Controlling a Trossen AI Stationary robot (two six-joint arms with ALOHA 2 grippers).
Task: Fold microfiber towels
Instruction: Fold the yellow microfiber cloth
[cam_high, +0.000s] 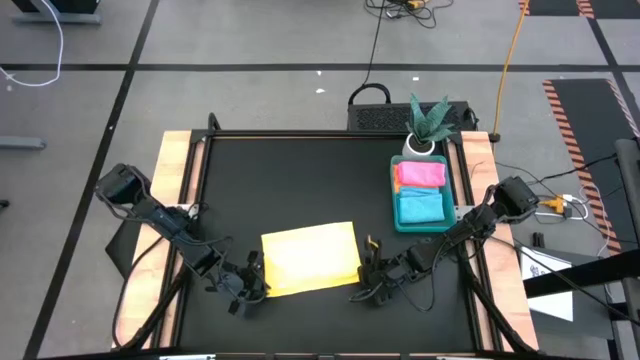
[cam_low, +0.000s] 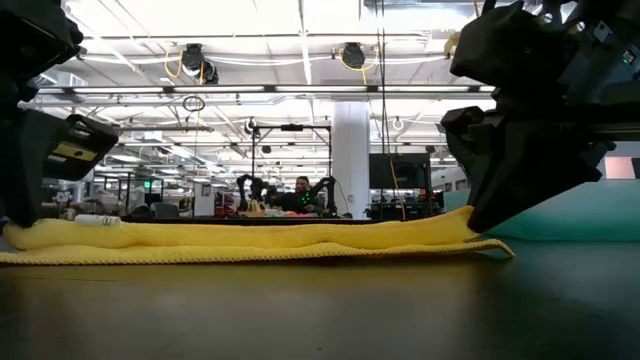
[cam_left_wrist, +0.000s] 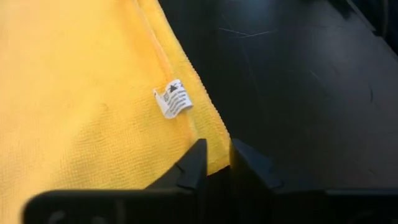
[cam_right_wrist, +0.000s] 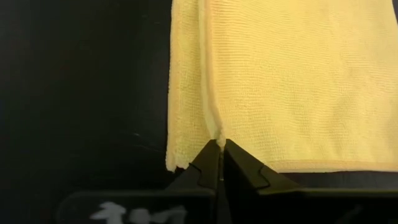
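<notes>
We have the pink towel (cam_high: 420, 173) and blue towel (cam_high: 421, 207) folded in the tray (cam_high: 456, 207), while the yellow towel (cam_high: 310, 258) lies half-folded mid-table, right gripper (cam_high: 368, 291) pinched on its near corner, left gripper (cam_high: 243, 295) slightly parted at the opposite corner, its hold unclear

- A small spiky green potted plant (cam_high: 428, 122) in a white pot stands at the black table's (cam_high: 290, 180) far right edge.
- A green plastic tray (cam_high: 398, 214) sits just beside it.
</notes>
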